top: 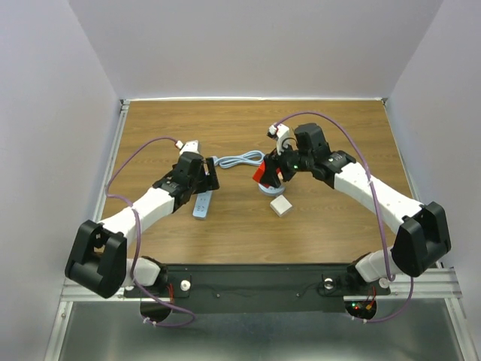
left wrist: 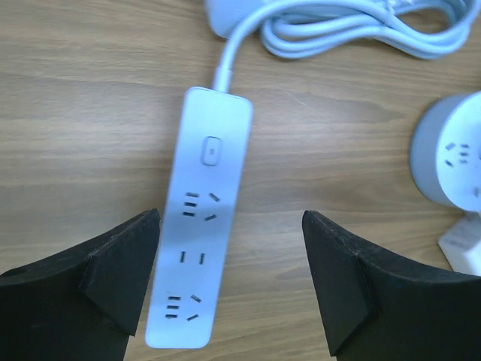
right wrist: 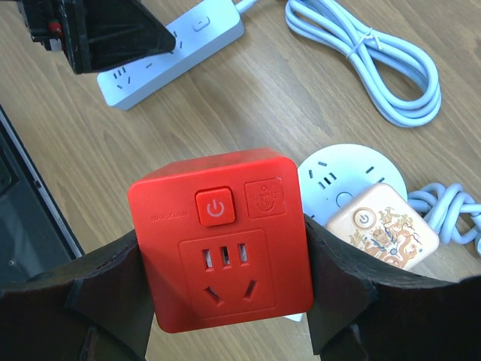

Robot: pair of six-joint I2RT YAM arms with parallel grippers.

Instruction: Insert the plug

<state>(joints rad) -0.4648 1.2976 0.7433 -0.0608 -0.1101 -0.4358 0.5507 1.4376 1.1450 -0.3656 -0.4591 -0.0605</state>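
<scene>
My right gripper (right wrist: 225, 278) is shut on a red cube plug adapter (right wrist: 222, 237) and holds it above the table; it shows red in the top view (top: 264, 173). A white power strip (left wrist: 199, 226) lies flat on the wood, also seen in the top view (top: 201, 204) and right wrist view (right wrist: 169, 49). My left gripper (left wrist: 229, 278) is open just above the strip's near end, its left finger (left wrist: 113, 263) beside the strip. A round white socket hub (right wrist: 349, 177) with a beige patterned cube plug (right wrist: 379, 229) sits under the right gripper.
A coiled white cable (top: 239, 159) lies between the arms, running to the strip. A small white cube (top: 280, 206) sits in front of the round hub (top: 270, 189). A black rail (top: 248, 280) runs along the near table edge.
</scene>
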